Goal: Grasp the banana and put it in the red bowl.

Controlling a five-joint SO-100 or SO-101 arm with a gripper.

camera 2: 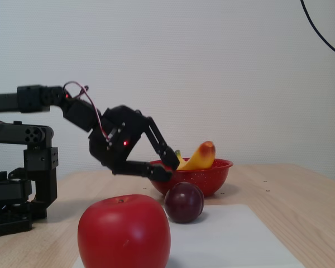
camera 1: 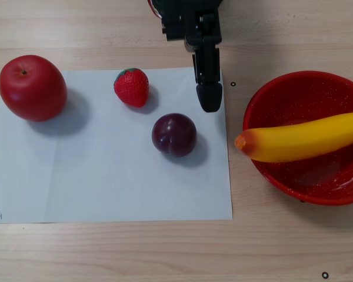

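Note:
The yellow banana (camera 1: 303,139) lies across the red bowl (camera 1: 294,94) at the right of the other view. Its orange end pokes out over the bowl's left rim. In the fixed view the banana (camera 2: 200,156) leans up out of the bowl (camera 2: 212,176). My gripper (camera 1: 209,104) hovers over the upper right corner of the white paper, left of the bowl and clear of the banana. In the fixed view the gripper (camera 2: 171,169) has its fingers apart with nothing between them, just in front of the bowl.
A white paper sheet (camera 1: 106,176) lies on the wooden table. On it are a red apple (camera 1: 32,88) at the left edge, a strawberry (camera 1: 132,87) and a dark plum (camera 1: 174,134) just below the gripper. The arm's base (camera 2: 17,184) stands at the left of the fixed view.

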